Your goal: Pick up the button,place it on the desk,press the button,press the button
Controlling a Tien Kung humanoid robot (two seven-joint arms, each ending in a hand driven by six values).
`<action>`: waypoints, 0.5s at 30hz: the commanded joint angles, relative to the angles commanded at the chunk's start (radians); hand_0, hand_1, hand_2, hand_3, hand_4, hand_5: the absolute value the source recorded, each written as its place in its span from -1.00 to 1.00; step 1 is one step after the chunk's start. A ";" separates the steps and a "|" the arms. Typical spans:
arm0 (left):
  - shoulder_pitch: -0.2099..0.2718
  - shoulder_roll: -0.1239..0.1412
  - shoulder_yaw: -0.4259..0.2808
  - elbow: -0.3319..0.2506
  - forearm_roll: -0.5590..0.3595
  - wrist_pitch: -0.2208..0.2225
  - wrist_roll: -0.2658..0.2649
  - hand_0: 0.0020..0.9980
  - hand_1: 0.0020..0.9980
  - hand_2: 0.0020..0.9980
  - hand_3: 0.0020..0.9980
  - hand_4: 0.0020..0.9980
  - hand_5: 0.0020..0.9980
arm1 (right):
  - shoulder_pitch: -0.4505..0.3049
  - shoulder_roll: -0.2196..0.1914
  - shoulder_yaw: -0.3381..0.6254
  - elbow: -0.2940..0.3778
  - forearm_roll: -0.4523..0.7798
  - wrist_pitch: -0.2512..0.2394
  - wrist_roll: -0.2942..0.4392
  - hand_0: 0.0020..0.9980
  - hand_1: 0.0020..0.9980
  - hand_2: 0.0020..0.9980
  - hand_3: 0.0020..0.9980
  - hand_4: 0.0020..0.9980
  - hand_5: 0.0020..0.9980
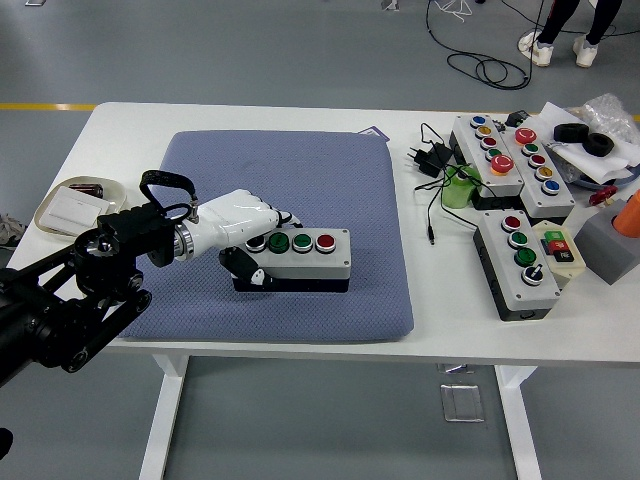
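Head view: your left hand (pixel 243 232) grips the button box (pixel 296 258) by its left end, low on the blue mat (pixel 300 180), leaving its buttons exposed for pressing once released.

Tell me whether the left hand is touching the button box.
Touching: the head view shows the left hand wrapped around the button box's left end.

The left hand (pixel 240 228) grips the grey button box (pixel 298 256) on the blue mat (pixel 290 190), its free end pointing toward 3 o'clock.
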 joint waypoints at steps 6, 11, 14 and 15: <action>0.003 -0.002 -0.002 0.000 0.000 -0.046 0.010 0.03 0.31 0.57 0.87 0.81 -0.16 | 0.001 0.000 0.001 0.000 -0.011 0.004 -0.002 0.28 -0.11 0.24 0.12 -0.38 -0.57; 0.007 0.004 -0.011 -0.008 0.000 -0.080 0.026 0.09 0.38 0.63 0.96 0.80 -0.15 | 0.003 -0.001 -0.005 0.000 -0.009 0.005 -0.002 0.28 -0.11 0.24 0.12 -0.38 -0.57; 0.007 0.005 -0.017 -0.010 0.000 -0.091 0.031 0.15 0.46 0.71 1.00 0.93 0.07 | 0.005 -0.001 -0.008 0.000 -0.010 0.006 -0.002 0.28 -0.11 0.24 0.12 -0.38 -0.57; 0.008 0.007 -0.019 -0.013 0.000 -0.096 0.033 0.15 0.46 0.71 1.00 0.93 0.07 | 0.005 -0.001 -0.008 0.000 -0.010 0.006 -0.002 0.28 -0.11 0.24 0.12 -0.38 -0.57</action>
